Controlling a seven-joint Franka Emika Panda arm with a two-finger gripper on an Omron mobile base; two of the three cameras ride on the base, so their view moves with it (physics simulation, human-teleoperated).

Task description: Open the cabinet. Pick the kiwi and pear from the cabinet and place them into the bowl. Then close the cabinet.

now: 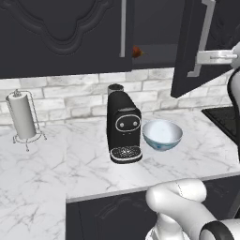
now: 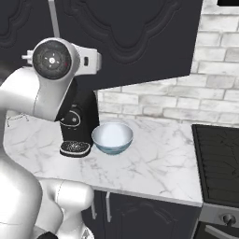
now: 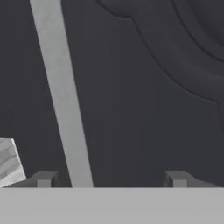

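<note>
The black cabinet [image 1: 61, 33] hangs above the counter. Its left door is shut and its right door [image 1: 194, 47] stands swung out. My gripper [image 1: 202, 57] is at that door's silver bar handle [image 3: 61, 96]. In the hand view my gripper [image 3: 110, 179] is open, its fingertips [image 3: 43, 178] spread wide, with the bar between them close to the left one. A small reddish-orange fruit, the pear [image 1: 137, 51], peeks from the dark opening. The kiwi is hidden. The pale blue-white bowl [image 1: 162, 134] [image 2: 112, 137] sits on the counter beside the coffee machine.
A black coffee machine [image 1: 123, 126] stands left of the bowl. A paper towel holder [image 1: 22, 117] is at the far left of the marble counter [image 1: 84, 173]. A black stovetop [image 2: 217, 158] lies to the right. The open door overhangs the counter's right part.
</note>
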